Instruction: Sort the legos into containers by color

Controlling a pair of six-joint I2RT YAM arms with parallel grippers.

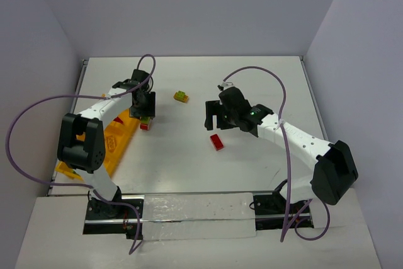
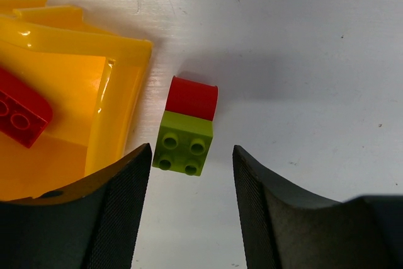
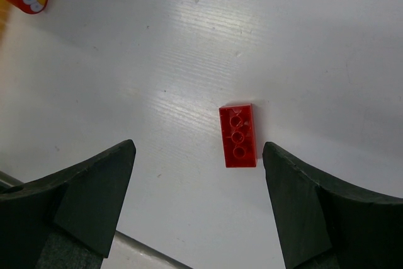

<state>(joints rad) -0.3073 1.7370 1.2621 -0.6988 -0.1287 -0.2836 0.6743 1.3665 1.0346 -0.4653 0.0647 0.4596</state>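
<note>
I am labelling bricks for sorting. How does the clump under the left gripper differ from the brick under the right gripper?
The clump is two-coloured, a lime green piece joined to a red one; the brick is all red. The clump shows four studs, while the brick lies flat showing three holes. The clump sits beside the tray; the brick lies alone. Both rest on the table, ungrasped.

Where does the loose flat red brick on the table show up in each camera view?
Top external: red brick centre table, just below the right gripper.
Left wrist: not in view.
Right wrist: brick lies between the open fingers.
Shared landmark: the white table.
</note>
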